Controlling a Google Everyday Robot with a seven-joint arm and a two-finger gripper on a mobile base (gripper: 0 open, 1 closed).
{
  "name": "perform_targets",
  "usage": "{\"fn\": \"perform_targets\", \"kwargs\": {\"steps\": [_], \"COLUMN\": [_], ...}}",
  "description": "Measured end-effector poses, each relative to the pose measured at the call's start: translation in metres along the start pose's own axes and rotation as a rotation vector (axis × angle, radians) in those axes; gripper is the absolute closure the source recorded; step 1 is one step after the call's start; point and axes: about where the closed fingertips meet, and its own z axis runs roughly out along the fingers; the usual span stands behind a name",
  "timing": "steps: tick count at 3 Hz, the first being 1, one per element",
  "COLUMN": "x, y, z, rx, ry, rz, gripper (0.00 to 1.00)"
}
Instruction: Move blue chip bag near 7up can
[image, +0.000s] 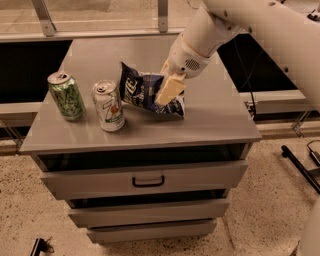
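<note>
The blue chip bag (142, 92) is a crumpled dark blue foil bag with white lettering, lying near the middle of the grey cabinet top (210, 120). My gripper (167, 90) comes down from the upper right and is opening at the bag's right part, its pale fingers (170, 87) over the foil. The 7up can (108, 106), white with a green lower part, stands upright just left of the bag, a small gap from its left edge.
An all-green patterned can (66, 95) stands upright at the left, beside the 7up can. The cabinet has drawers below, one with a dark handle (148, 181). A window rail runs behind the top. Speckled floor lies around it.
</note>
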Motion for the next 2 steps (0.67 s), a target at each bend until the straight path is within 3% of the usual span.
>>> {"fn": "perform_targets", "kwargs": {"steps": [2], "x": [-0.0121], "y": [0.0133], "z": [0.005], "rx": [-0.031], "ry": [0.019], "rz": [-0.043], "gripper": [0.17]}}
